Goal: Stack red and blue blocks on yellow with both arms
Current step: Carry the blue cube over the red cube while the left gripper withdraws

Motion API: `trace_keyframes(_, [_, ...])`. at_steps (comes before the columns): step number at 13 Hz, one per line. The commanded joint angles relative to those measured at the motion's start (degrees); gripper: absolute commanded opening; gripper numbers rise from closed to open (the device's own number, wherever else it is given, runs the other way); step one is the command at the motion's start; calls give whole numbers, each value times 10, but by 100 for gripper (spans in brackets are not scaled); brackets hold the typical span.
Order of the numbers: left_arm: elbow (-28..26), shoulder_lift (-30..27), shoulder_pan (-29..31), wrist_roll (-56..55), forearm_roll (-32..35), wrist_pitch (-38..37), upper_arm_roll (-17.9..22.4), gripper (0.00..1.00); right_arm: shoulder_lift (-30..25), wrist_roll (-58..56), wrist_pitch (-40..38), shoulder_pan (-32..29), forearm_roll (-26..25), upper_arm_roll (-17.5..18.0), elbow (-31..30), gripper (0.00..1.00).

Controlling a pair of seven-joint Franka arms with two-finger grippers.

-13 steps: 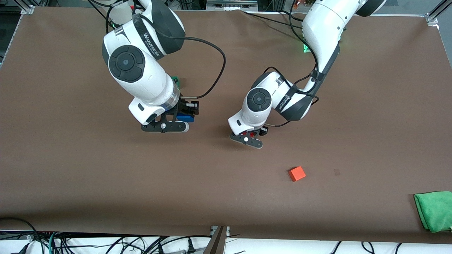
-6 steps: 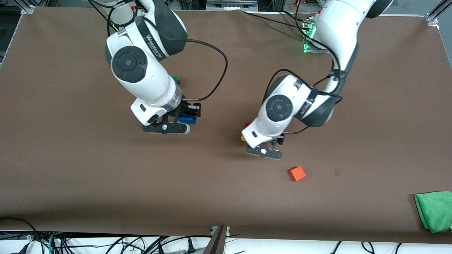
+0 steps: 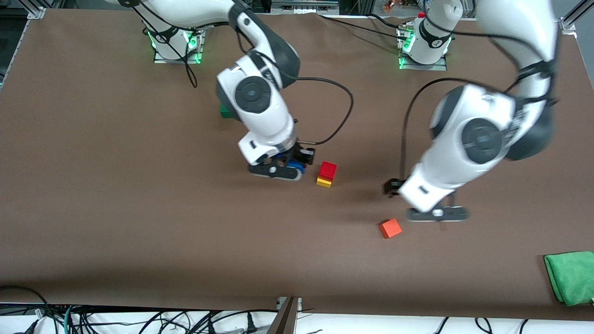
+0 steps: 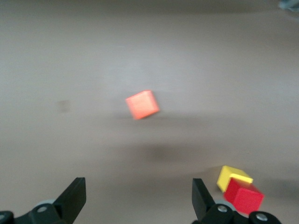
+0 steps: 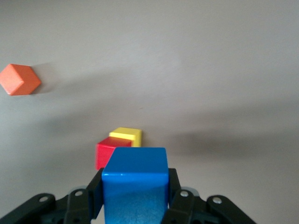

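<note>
A brown matte table [image 3: 139,232] is filling the scene, with cables lying along its near edge. Nearest the front camera, a folded green cloth [image 3: 570,277] is lying at the left arm's end of the table. Farther from the camera, a lighter orange-red cube [image 3: 390,228] is resting alone on the table surface, also showing in the left wrist view [image 4: 142,104] and the right wrist view [image 5: 19,80]. The left gripper [image 3: 436,214] is hanging just beside that orange-red cube, toward the left arm's end of the table; in the left wrist view [image 4: 138,203] its two black fingers are standing wide apart with nothing between them. Farther from the camera again, the small deep red cube [image 3: 327,170] is sitting squarely on top of the small yellow cube [image 3: 324,182], which is resting on the table near the middle; both are also appearing in the left wrist view, red [image 4: 244,198] and yellow [image 4: 232,176], and in the right wrist view, red [image 5: 106,151] and yellow [image 5: 126,136]. Just beside this two-cube stack, toward the right arm's end, the right gripper [image 3: 278,170] is hanging in the air over the table, with its fingers clamping the bright blue cube [image 3: 297,167]; the right wrist view is showing the blue cube [image 5: 135,184] pinched between both black fingers. Farthest from the camera, a dark green cube [image 3: 224,111] is sitting on the table, partly covered by the right arm.
</note>
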Motion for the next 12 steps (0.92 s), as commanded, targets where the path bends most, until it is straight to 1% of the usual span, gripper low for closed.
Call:
trace_keyframes(1, [-15, -64, 76, 49, -17, -67, -5, 100, 26, 82, 55, 25, 4, -4, 16, 22])
trace_keyframes(2, [-23, -87, 91, 100, -26, -80, 0, 100, 35, 98, 73, 38, 3, -5, 16, 22])
trace_keyframes(3, [-26, -105, 105, 131, -30, -92, 14, 100, 43, 101, 88, 44, 2, -6, 16, 22])
trace_keyframes(5, [-41, -144, 122, 140, -45, -126, 21, 100, 59, 102, 112, 50, 1, -8, 16, 22])
trace_keyframes(7, [-88, -195, 145, 141, -48, -128, 22, 100, 71, 102, 130, 54, 1, -9, 15, 22])
trace_keyframes(9, [-123, -226, 148, 141, -50, -129, 34, 100, 79, 102, 131, 54, 1, -8, 14, 22])
trace_keyframes(10, [-126, -229, 143, 141, -51, -131, 42, 100, 83, 102, 131, 54, 1, -8, 14, 22])
trace_keyframes(12, [-121, -216, 151, 141, -60, -134, 42, 100, 86, 102, 132, 54, 3, -6, 13, 24])
